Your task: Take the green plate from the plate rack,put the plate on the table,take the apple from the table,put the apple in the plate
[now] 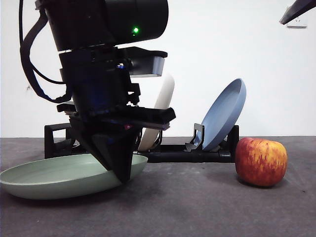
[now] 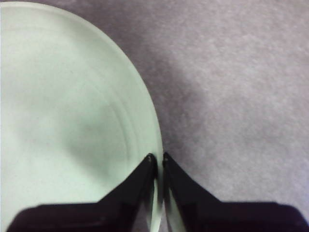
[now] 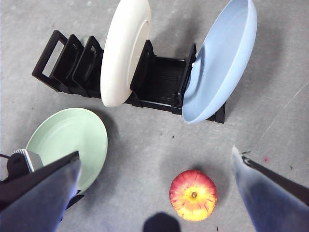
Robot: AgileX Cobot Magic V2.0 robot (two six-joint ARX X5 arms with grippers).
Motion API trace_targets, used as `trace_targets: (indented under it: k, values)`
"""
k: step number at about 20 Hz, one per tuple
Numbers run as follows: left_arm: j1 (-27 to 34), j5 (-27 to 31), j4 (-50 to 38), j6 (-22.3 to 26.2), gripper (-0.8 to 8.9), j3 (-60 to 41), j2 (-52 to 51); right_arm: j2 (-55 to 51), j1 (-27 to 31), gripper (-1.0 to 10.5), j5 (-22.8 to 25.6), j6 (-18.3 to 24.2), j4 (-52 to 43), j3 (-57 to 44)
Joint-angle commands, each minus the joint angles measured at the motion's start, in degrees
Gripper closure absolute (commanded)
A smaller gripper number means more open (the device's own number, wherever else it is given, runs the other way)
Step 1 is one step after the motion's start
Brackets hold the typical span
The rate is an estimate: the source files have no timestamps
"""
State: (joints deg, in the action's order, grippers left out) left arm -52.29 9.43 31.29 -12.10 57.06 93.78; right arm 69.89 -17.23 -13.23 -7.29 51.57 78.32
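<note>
The green plate (image 1: 49,177) lies low on the table (image 1: 197,212) at the front left, its gripped edge slightly raised. My left gripper (image 1: 121,173) comes down from above and is shut on the plate's right rim; the left wrist view shows the jaws (image 2: 158,159) pinching the rim of the plate (image 2: 72,121). The apple (image 1: 260,161) stands on the table to the right, apart from the plate. My right gripper (image 3: 155,155) is open and empty, high above the apple (image 3: 193,194) and the plate (image 3: 72,137). It shows as a dark tip at the top right of the front view (image 1: 298,11).
The black plate rack (image 1: 187,154) stands behind, holding a cream-white plate (image 1: 160,106) and a blue plate (image 1: 224,113), both leaning. In the right wrist view the rack (image 3: 159,82) has empty slots at its handle end. Bare table lies between plate and apple.
</note>
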Motion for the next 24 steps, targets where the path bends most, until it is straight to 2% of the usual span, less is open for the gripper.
trace_targets:
  k: [1,6,7,9,10,12,15,19,24]
  values:
    - [-0.4,-5.0,-0.7,-0.2,8.22,-0.3,1.3,0.0,-0.1,2.6,0.2,-0.2,-0.1,0.3]
    - [-0.4,-5.0,-0.7,-0.3,8.06,-0.3,1.3,0.0,-0.1,2.6,0.2,-0.2,-0.1,0.3]
    - [-0.2,-5.0,-0.7,-0.5,7.78,-0.3,1.3,0.0,-0.1,2.6,0.2,-0.2,-0.1,0.3]
    - [0.1,-5.0,-0.7,-1.0,6.42,-0.3,1.3,0.0,-0.1,2.6,0.2,-0.2,0.0,0.3]
    - [0.3,-5.0,-0.7,-1.0,6.10,-0.3,1.3,0.0,-0.1,2.6,0.2,-0.2,0.1,0.3]
    - [0.9,-5.0,-0.8,-1.0,6.08,-0.3,1.3,0.0,-0.1,2.6,0.2,-0.2,0.6,0.3]
    - [1.6,-5.0,-0.7,-1.0,5.21,-0.3,1.2,0.0,-0.1,2.6,0.2,-0.2,1.2,0.3]
    - [1.7,-5.0,0.6,-1.0,5.21,-0.1,-3.6,0.0,0.0,2.6,0.2,0.1,2.4,0.3]
    - [1.7,-5.0,8.3,-0.4,5.21,7.3,-18.4,0.0,0.0,2.6,0.2,2.1,5.7,0.3]
